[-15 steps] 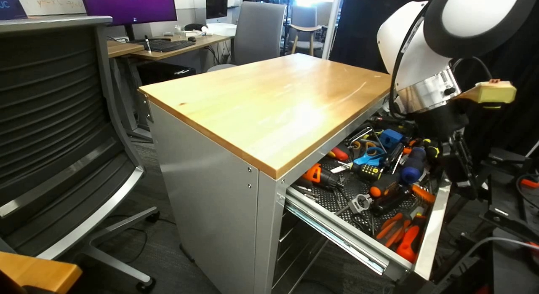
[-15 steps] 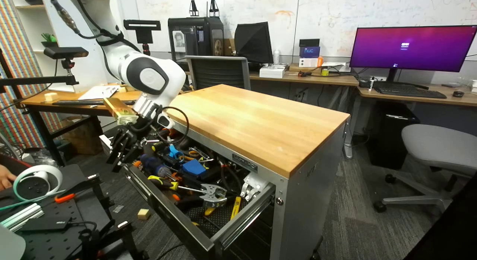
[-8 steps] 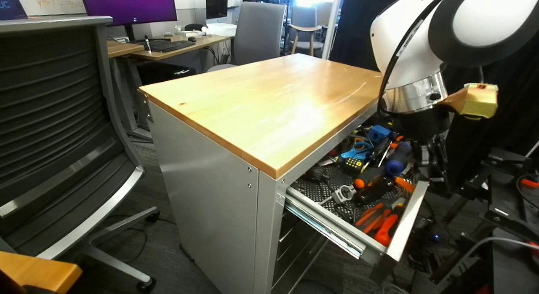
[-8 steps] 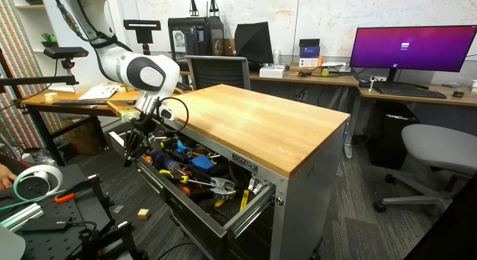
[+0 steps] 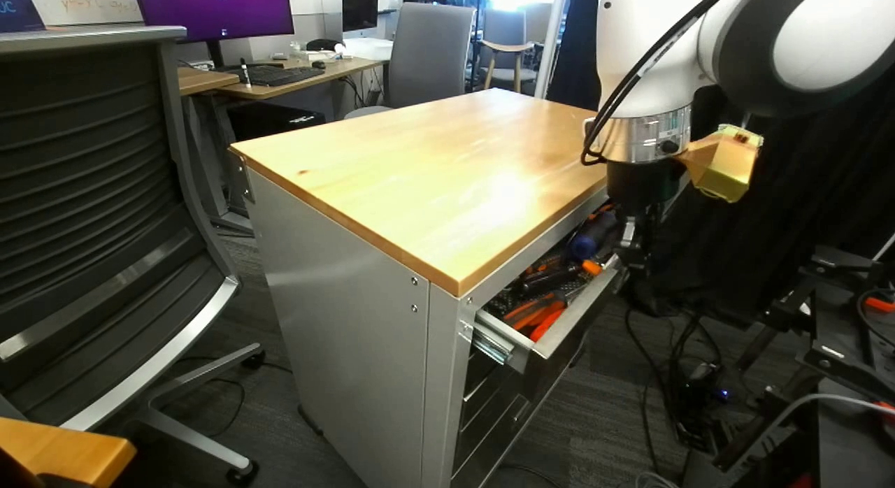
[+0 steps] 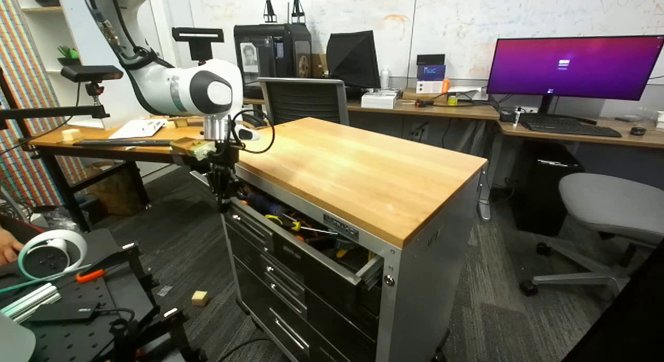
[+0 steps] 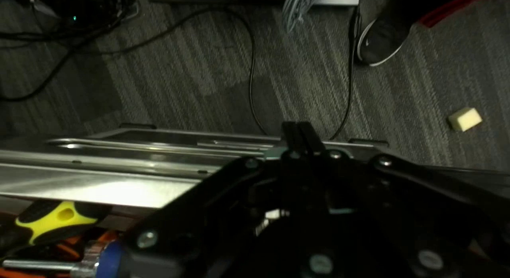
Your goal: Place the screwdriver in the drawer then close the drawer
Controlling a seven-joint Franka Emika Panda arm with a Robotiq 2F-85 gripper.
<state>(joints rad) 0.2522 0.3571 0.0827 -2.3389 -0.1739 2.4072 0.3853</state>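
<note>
The top drawer (image 6: 316,266) of the grey metal cabinet (image 6: 430,279) is standing only partly out, whereas half a second ago it was reaching much farther from under the wooden worktop (image 6: 358,175). The Robotiq gripper (image 7: 298,126) is travelling in with it: in both exterior views it is hanging at the drawer's front, nearer the cabinet than before, and the white Panda arm (image 5: 622,40) above the drawer is holding its wrist more upright. The gripper's two fingers (image 7: 308,136) are lying together, closed, and are pointing down along the outer side of the drawer's front; whether they are touching it I cannot tell. Inside the drawer, just behind its front, a black-and-yellow-handled screwdriver (image 7: 59,220) is lying near a blue-handled screwdriver (image 7: 109,259); which of the drawer's tools the task is meaning by its screwdriver, I cannot tell. In an exterior view orange-handled tools (image 5: 547,320) are showing behind the drawer's front, and the worktop is now covering more of the drawer than earlier. On the carpet (image 7: 191,81), out beyond the drawer's front, a pale yellow block (image 6: 199,298) is resting in the same spot
</note>
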